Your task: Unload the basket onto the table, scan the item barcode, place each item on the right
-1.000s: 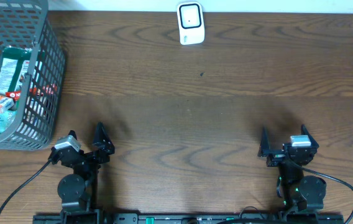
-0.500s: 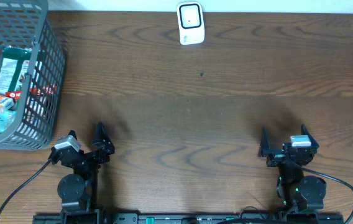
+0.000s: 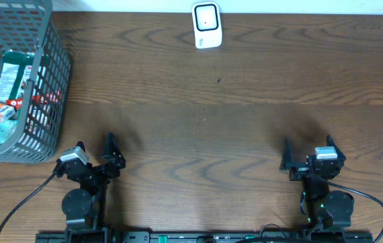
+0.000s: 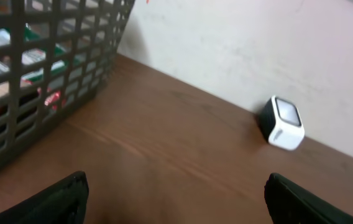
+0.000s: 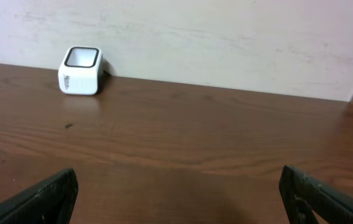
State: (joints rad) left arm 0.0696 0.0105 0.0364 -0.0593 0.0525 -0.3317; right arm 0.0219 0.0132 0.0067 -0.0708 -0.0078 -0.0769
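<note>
Both pincers stand wide apart and empty: the left pincer and the right pincer hover at the near edge of the dark brown wooden table, just as 1 second ago. Nothing has shifted, so I judge the scan has not begun. The crinkly snack packets lie inside the grey plastic mesh basket at far left, well apart from the white boxy barcode scanner. Count: 2 pincers, 1 basket, 1 scanner, at least 3 packets; the mesh may hide more.
</note>
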